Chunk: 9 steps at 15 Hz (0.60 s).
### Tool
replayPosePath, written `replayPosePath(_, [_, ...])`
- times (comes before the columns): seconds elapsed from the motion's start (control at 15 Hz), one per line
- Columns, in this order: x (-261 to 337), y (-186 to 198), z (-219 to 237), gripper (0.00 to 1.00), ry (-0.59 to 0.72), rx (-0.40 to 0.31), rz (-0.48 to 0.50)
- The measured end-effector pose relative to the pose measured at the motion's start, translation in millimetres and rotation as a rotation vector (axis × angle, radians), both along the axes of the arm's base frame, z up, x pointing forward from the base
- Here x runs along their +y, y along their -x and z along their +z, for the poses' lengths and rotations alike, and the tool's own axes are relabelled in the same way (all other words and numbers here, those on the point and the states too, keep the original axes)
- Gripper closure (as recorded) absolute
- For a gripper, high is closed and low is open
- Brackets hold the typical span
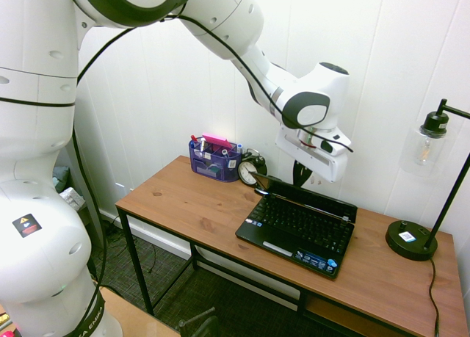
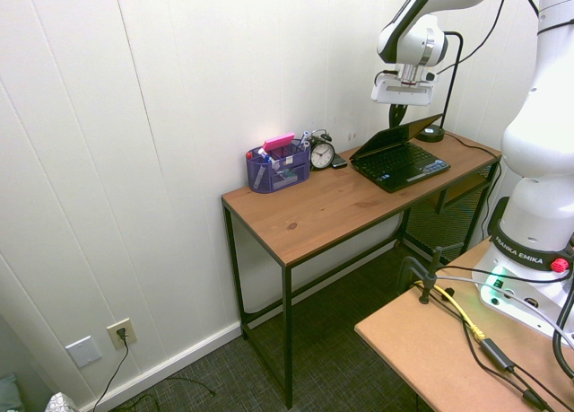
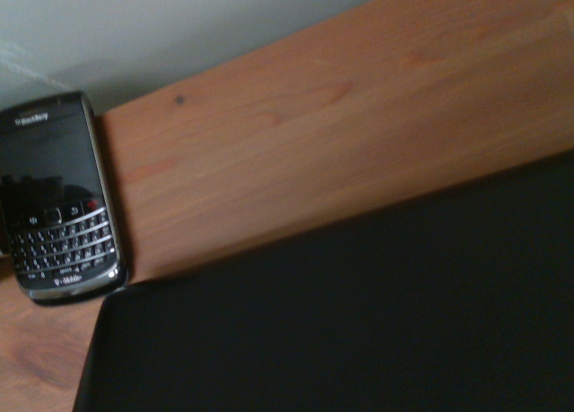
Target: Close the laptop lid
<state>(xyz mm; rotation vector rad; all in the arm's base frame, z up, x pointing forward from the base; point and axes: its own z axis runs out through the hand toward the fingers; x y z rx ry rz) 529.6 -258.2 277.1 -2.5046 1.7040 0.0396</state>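
A small black laptop (image 1: 297,230) sits on the wooden desk (image 1: 191,205), right of centre. The laptop lid (image 1: 308,192) is tipped well forward and stands at a low angle over the keyboard. My gripper (image 1: 301,177) is shut with nothing held, its dark fingers right at the lid's back, near the top edge. From the other side the lid (image 2: 399,132) slants low under the gripper (image 2: 397,118). The wrist view is filled with the lid's black back (image 3: 359,322) over the desk top.
A black phone (image 3: 58,201) lies on the desk just behind the laptop by the wall. A purple pen organiser (image 1: 214,159) and an alarm clock (image 1: 250,169) stand at the back left. A black lamp (image 1: 411,240) stands at the right. The wall is close behind.
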Motion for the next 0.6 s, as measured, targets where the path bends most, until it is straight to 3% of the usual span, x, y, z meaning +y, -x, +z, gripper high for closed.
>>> replayPosePath(0.47, [9.3, 20.5, -82.4, 1.00, -0.034, 0.091, -0.045])
replayPosePath(0.6, [11.4, 21.2, -88.9, 1.00, -0.055, 0.074, -0.048])
